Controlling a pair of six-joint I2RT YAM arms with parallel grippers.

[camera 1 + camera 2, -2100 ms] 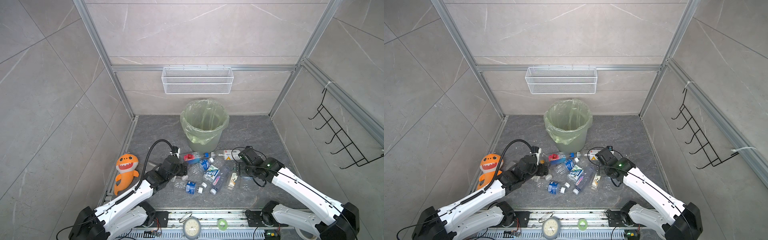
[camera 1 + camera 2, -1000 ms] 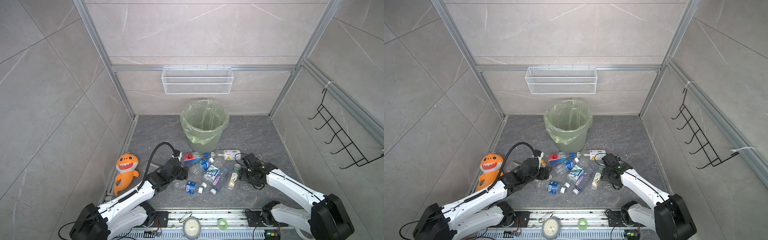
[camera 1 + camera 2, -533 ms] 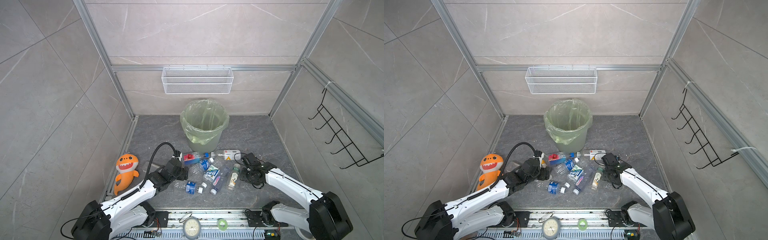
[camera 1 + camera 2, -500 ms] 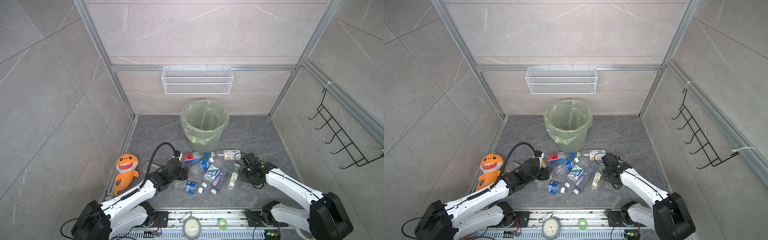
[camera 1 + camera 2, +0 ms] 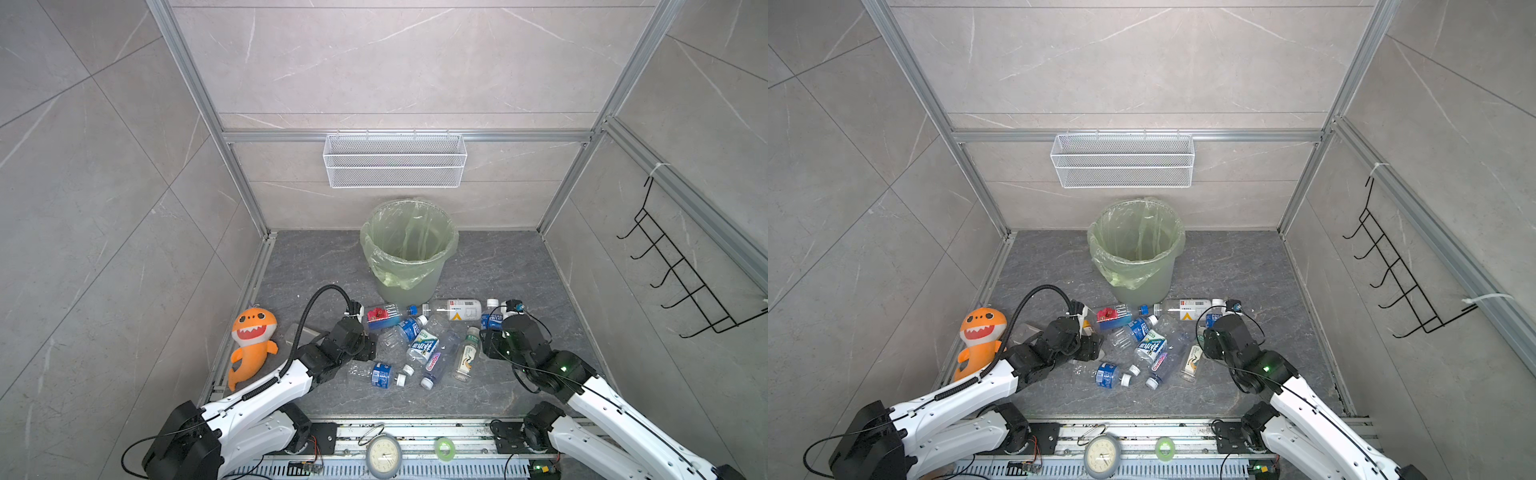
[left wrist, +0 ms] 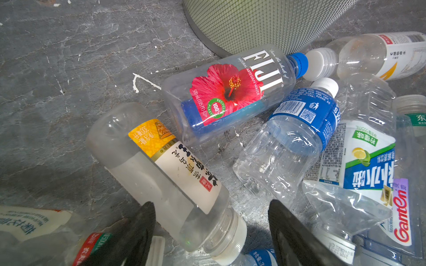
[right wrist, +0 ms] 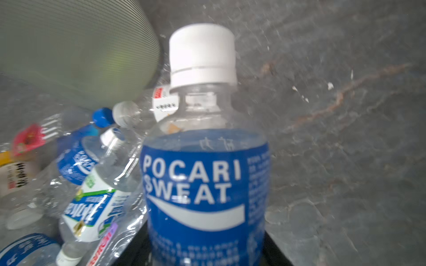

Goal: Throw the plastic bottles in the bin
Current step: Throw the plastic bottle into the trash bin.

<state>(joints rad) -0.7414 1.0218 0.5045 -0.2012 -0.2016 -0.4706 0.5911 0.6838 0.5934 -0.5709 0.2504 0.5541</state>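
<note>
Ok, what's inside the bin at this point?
Only the pale green bag lining the bin shows in both top views; no bottle is visible in it. The near part of its bottom is hidden behind its front wall.

A robotics lab test cell is shown. The space is framed in aluminium posts and lined with grey stone-look panels. Two white robot arms are mounted on a slotted base rail, where a clock and a tape roll are kept. A wire basket and a hook rack are hung on the walls.
</note>
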